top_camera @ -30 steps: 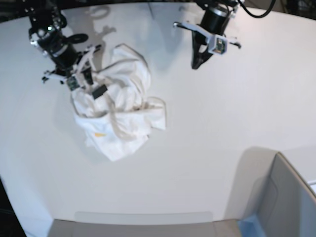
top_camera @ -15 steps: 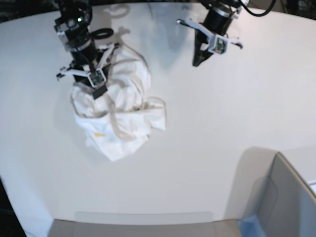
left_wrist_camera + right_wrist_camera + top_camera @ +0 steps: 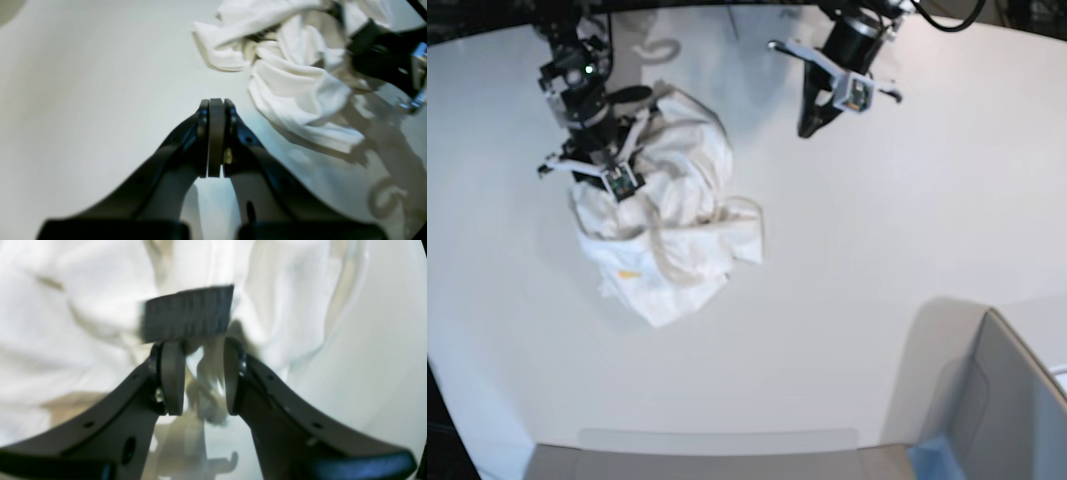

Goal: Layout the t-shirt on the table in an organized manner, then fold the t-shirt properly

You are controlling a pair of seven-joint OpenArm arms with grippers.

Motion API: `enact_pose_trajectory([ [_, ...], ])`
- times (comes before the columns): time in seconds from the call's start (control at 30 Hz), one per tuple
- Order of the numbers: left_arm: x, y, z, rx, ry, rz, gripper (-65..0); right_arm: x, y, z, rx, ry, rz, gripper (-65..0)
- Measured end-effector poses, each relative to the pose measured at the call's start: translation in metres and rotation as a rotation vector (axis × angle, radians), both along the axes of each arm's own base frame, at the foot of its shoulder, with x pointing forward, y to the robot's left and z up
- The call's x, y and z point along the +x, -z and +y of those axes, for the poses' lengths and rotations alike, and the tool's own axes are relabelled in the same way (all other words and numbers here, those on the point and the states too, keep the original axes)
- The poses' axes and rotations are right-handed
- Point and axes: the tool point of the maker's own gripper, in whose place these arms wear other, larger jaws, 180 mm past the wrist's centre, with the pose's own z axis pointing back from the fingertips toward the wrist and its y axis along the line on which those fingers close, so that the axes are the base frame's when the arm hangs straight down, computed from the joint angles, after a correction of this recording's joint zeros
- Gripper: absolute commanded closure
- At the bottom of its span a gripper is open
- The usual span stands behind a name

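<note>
- Right jaws are standing parted over the black tag, gripping nothing.
- Left jaws are pressed together, empty, hovering beside the shirt.
- Shirt is lying crumpled on the tabletop; spreading and folding are both waiting.

Pretty plain setup: bright even light with soft grey shadows, a grey box-like corner piece with a bit of light blue at its base sits lower right, a pale grey strip runs along the bottom, and it's dark at the top.
</note>
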Motion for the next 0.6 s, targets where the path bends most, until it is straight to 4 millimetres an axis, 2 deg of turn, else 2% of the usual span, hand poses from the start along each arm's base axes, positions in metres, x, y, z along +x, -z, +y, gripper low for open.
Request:
enact_pose_trajectory([
  [0.13,0.007,-0.004,-0.004,-0.007,0.008,-0.022,-0.4,0.006,0.013,-0.008,-0.022,0.014,0.027,-17.5],
  [0.2,0.009,-0.005,-0.004,-0.008,0.004,-0.027,-0.4,0.006,0.016,-0.009,-0.023,0.017,0.034,-10.3],
  [0.27,0.008,-0.005,-0.004,-0.008,0.004,-0.026,-0.4,0.006,0.016,-0.006,-0.022,0.009,0.034,-0.1],
  [0.37,0.006,-0.004,-0.005,-0.01,0.007,-0.019,-0.4,0.006,0.012,0.002,-0.011,-0.009,0.029,0.0],
  [0.5,0.006,-0.004,-0.006,-0.012,0.006,-0.02,-0.4,0.011,-0.01,0.01,0.007,-0.02,-0.029,0.0],
  [0.6,0.008,-0.005,-0.005,-0.011,0.004,-0.024,-0.4,0.019,-0.039,0.016,0.028,-0.027,-0.109,0.0],
])
